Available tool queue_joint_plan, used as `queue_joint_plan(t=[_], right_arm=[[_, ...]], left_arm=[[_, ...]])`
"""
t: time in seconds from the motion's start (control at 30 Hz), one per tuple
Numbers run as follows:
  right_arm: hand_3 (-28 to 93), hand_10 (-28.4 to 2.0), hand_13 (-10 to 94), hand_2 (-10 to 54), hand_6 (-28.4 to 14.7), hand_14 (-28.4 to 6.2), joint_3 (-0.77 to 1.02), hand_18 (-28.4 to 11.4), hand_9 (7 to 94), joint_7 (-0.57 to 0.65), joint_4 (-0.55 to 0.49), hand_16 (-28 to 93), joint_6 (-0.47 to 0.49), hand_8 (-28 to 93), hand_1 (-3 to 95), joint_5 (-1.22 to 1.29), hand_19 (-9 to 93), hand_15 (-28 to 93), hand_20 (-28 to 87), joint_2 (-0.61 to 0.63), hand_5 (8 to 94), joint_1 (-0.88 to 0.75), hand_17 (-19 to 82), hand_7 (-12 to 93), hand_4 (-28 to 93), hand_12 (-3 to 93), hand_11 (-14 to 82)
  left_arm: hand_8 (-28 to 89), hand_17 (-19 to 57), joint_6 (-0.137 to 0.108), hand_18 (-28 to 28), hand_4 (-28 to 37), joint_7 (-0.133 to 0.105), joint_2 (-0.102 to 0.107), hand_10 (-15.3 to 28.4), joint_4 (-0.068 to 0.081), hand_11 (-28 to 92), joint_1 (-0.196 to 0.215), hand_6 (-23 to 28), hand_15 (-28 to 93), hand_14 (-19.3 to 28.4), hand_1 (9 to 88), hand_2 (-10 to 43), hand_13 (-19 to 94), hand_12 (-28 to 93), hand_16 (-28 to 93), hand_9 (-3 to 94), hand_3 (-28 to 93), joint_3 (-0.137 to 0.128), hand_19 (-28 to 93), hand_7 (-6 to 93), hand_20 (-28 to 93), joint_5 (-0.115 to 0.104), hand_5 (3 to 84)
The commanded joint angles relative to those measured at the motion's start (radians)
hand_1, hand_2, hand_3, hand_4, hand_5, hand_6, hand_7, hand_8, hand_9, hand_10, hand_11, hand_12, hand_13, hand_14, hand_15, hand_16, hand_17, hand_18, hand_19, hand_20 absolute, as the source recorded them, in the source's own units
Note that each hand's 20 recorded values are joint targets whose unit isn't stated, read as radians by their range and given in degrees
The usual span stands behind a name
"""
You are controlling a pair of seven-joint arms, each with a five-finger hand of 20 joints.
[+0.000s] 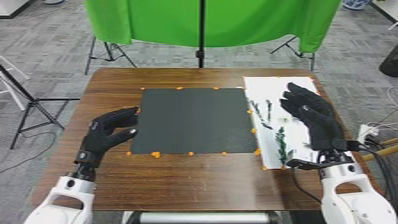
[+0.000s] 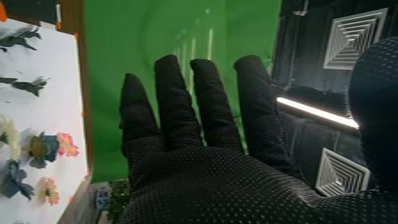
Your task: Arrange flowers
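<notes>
Well, the spread right robot hand (image 1: 313, 114) partly hid the white sheet (image 1: 266, 85) bearing flowers (image 2: 67, 144). Left of it, the left robot hand (image 1: 100, 133) gaped loosely.

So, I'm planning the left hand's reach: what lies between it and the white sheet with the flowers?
In the head view, a dark mat edged with orange bits lies between the left hand and the white sheet.

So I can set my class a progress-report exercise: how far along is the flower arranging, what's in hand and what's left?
Done: nothing that I can make out; the flowers lie on the white sheet beside the dark mat. In hand: nothing visible; the right hand is open over the sheet, the left hand by the mat. Left: probably all the picking and arranging.
</notes>
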State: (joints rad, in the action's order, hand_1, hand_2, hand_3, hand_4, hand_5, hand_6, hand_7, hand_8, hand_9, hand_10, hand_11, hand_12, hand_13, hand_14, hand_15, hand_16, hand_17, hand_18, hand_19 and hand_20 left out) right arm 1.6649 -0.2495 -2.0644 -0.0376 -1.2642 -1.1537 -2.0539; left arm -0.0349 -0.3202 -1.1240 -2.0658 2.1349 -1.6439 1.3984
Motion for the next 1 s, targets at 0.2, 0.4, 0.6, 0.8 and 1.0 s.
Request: queue_joint_plan(t=[0.2,0.4,0.6,0.8,1.0], right_arm=[[76,-14.1,38,-9.5,0.2,-13.8,-0.051,-16.5,44.3,0.099,-0.073,21,-0.229,-10,21.1,-0.107,9,12,32,0.001,41.0,-0.02,25,16,-22,14.9,5.4],[57,-16.2,65,-9.5,-4.1,-13.6,-0.088,-17.2,63.4,0.492,-0.147,21,-0.422,-7,25.2,-0.689,58,31,46,0.057,55.7,-0.044,40,18,-28,18.5,16.4],[54,-16.0,77,-9.5,-4.6,-10.6,-0.106,-12.8,72.6,0.732,-0.153,22,-0.292,-6,28.0,-1.077,79,45,37,0.142,65.1,-0.093,55,19,-28,20.1,21.3],[58,-16.1,80,-9.5,-5.0,-9.2,-0.175,-10.8,74.7,0.815,-0.103,23,-0.242,-7,28.6,-1.162,82,48,35,0.243,67.5,-0.072,59,18,-28,20.7,21.9],[57,-15.9,81,-9.5,-5.2,-8.6,-0.216,-9.8,75.4,0.837,-0.067,23,-0.222,-6,29.9,-1.179,83,49,34,0.282,68.0,-0.051,60,18,-28,20.7,22.0]], left_arm=[[-7,10.6,-0.093,20.5,-12.9,-0.058,-0.052,11.8,0.011,18,0.015,2.5,29,15.8,42.0,-9.5,30,12,2,36.8,58,0.025,26,13.8,28,-0.061,43.7],[-7,8.4,-0.083,17.5,-13.1,-0.054,-0.064,11.9,0.002,18,0.04,2.3,32,16.2,42.0,-9.5,33,12,2,39.5,58,0.009,25,14.9,29,-0.045,45.0],[-7,7.9,-0.071,17.2,-13.2,-0.048,-0.068,12.0,0.0,19,0.043,2.7,33,16.5,41.9,-9.5,34,12,1,40.2,59,0.012,25,14.6,31,-0.032,45.6],[-7,7.8,-0.071,17.2,-13.2,-0.039,-0.07,12.0,-0.007,19,0.047,2.6,33,16.5,41.9,-9.5,34,12,1,40.1,59,0.0,25,14.7,31,-0.02,45.6],[-7,7.6,-0.056,17.2,-13.2,-0.023,-0.072,12.0,-0.005,19,0.037,2.7,33,16.5,41.7,-9.5,33,12,1,40.0,59,0.004,25,14.5,32,-0.01,45.7]])
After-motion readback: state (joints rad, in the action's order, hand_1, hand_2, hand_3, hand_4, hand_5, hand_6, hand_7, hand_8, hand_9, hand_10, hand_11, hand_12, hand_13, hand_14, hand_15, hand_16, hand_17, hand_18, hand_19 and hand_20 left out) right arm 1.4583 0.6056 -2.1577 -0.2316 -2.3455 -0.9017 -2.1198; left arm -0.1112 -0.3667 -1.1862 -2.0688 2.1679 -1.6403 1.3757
